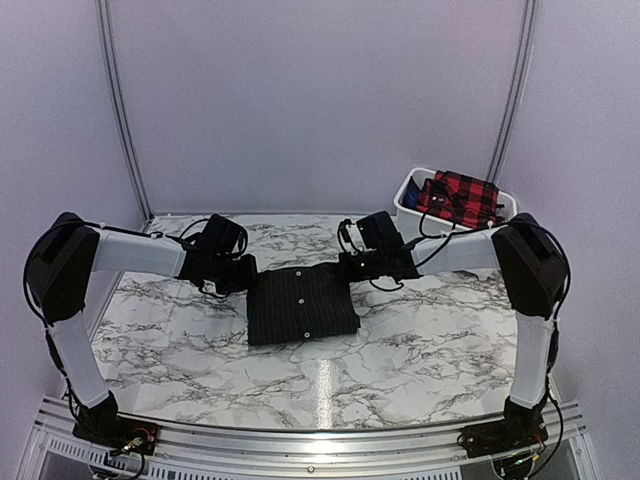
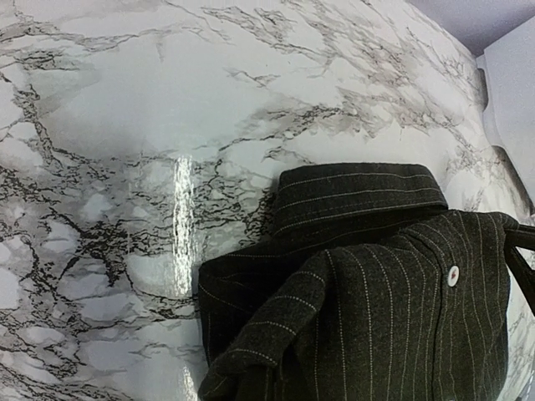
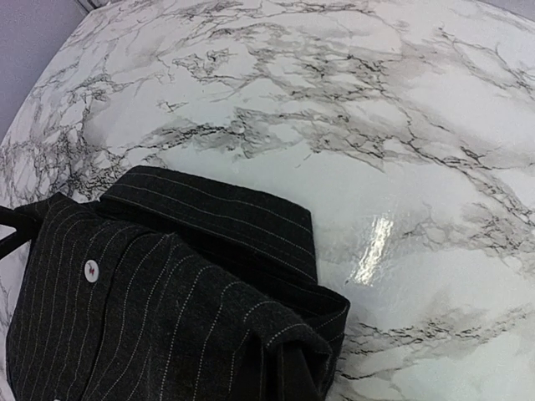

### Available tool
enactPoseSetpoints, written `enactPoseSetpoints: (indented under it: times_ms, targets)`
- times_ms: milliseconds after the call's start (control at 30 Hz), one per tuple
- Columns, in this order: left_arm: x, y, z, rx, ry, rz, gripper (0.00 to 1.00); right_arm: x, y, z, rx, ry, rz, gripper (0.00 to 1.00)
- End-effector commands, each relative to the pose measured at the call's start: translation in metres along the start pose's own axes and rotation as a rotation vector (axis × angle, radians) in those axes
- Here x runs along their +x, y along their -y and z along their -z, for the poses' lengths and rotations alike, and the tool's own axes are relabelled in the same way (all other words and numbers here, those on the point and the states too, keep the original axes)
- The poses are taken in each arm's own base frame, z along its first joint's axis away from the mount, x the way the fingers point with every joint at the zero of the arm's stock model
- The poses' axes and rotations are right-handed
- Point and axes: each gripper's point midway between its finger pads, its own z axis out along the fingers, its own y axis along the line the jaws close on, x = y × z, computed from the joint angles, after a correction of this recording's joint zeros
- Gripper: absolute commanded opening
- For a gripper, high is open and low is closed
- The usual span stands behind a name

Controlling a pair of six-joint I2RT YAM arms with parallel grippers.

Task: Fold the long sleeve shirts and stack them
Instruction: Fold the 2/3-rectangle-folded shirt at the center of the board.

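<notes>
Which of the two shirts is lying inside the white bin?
The red-and-black plaid shirt; it sits in the white bin at the far right corner. The black pinstriped shirt lies folded on the marble table.

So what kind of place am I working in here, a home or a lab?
Most likely a lab test cell, not a home: plain pale walls with metal uprights box in a marble-patterned table, and a white bin holding a plaid shirt sits in the far right corner.

A white marble-patterned desk (image 1: 420,350) is stretching out before me. A folded black pinstriped shirt (image 1: 300,305) is lying at its middle; a white bin (image 1: 408,195) is sitting at its far right corner.
</notes>
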Motion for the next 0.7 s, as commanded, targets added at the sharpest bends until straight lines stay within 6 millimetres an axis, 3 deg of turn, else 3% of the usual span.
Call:
enactPoseSetpoints:
  times_ms: [0, 333, 400, 467, 500, 567, 667]
  targets:
    - [-0.028, 0.009, 0.011, 0.031, 0.060, -0.002, 0.00, -0.049, -0.003, 0.017, 0.015, 0.116, 0.027, 0.00]
    - [-0.057, -0.002, -0.021, 0.014, 0.040, 0.022, 0.01, -0.064, 0.030, -0.016, 0.043, 0.120, 0.002, 0.03]
    - [-0.067, -0.001, -0.023, 0.011, 0.044, 0.008, 0.16, -0.066, 0.030, -0.020, 0.044, 0.091, 0.005, 0.15]
    - [-0.078, 0.000, -0.019, 0.011, 0.056, -0.003, 0.48, -0.076, 0.024, -0.016, 0.032, 0.096, 0.018, 0.28]
    - [-0.084, 0.001, -0.015, 0.015, 0.059, -0.013, 0.58, -0.080, 0.023, -0.012, 0.033, 0.095, 0.025, 0.31]
    - [-0.094, 0.003, -0.003, 0.011, 0.072, -0.036, 0.70, -0.088, 0.017, 0.001, 0.033, 0.104, 0.036, 0.36]
    - [-0.101, 0.007, 0.020, 0.024, 0.099, -0.044, 0.74, -0.090, 0.007, 0.024, 0.033, 0.107, 0.037, 0.41]
